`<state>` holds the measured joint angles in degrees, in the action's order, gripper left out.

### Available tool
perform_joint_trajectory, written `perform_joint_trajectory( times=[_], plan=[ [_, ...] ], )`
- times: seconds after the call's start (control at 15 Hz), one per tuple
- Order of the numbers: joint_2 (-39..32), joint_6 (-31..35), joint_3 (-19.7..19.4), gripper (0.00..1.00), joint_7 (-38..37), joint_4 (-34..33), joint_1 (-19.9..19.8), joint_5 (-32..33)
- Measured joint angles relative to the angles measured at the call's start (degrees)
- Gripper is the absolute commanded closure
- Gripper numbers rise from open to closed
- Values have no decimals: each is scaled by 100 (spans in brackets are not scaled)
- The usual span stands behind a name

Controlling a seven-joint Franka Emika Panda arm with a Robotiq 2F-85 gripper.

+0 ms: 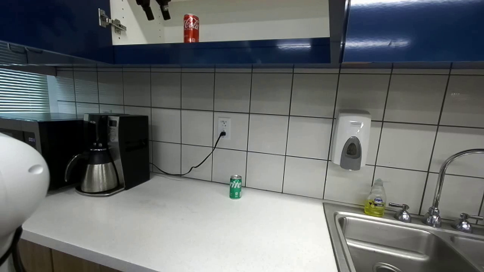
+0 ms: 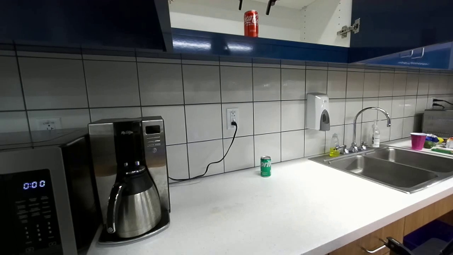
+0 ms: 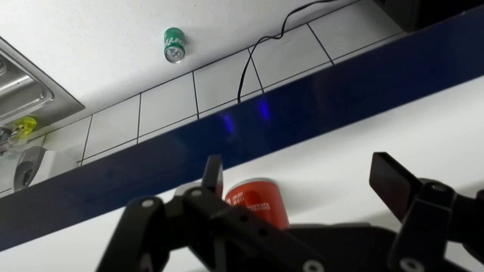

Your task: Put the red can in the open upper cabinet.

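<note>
The red can [image 1: 191, 28] stands upright on the shelf of the open upper cabinet [image 1: 245, 52], near its front edge. Both exterior views show the can [image 2: 251, 23] and the cabinet [image 2: 300, 50]. My gripper [image 1: 158, 15] is open, its fingertips hanging down inside the cabinet at the picture's top edge, above the can's level. In the wrist view the open fingers [image 3: 297, 162] are wide apart with nothing gripped. There the can [image 3: 261, 198] shows close to the left finger, partly hidden by the finger linkage. The rest of the gripper is out of the exterior views.
A green can [image 1: 235, 187] stands on the white counter below. The coffee maker [image 2: 155, 177] and microwave [image 2: 67, 198] stand at one end, the sink [image 1: 334, 230] at the other. A soap dispenser [image 1: 351, 139] hangs on the wall. The open blue door [image 1: 53, 26] borders the cabinet opening.
</note>
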<state>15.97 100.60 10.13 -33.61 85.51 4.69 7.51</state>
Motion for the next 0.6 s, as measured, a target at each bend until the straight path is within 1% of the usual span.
perform_joint_trajectory(
  times=[0.27,0.6],
  plan=[
    [745,350,-1,0,76,1319,100,-312],
    [1533,1089,3,0,327,2990,148,-748]
  ],
)
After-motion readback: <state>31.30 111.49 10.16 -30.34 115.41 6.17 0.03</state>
